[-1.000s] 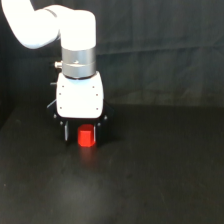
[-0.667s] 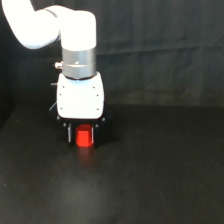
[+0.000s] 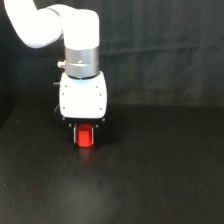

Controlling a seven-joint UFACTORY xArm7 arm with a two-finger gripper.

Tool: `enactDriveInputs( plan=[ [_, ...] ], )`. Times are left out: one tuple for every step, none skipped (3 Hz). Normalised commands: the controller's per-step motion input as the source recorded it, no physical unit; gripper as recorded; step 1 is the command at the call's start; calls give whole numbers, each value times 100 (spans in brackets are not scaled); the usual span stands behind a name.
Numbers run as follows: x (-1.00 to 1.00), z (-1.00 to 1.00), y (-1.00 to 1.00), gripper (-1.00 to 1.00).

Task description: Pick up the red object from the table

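Note:
The red object (image 3: 84, 136) is a small red-orange block standing on the black table (image 3: 160, 175), left of centre in the exterior view. My white gripper (image 3: 84, 136) hangs straight down over it, with its body just above the block. A dark finger presses against each side of the block, so the gripper is shut on it. The block's base still rests at table level, with a faint red reflection beneath it.
A dark wrinkled cloth backdrop (image 3: 165, 55) hangs behind the table. The white arm (image 3: 45, 27) reaches in from the upper left of the exterior view.
The fingers have drawn inward against the sides of the red block. The block and the gripper body sit at nearly the same place and height.

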Motion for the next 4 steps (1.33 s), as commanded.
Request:
enactDriveInputs(
  plan=[
    [10,92,-26,-100],
    [10,93,-24,-100],
    [26,95,-10,-100],
    [26,100,-28,-100]
  ],
)
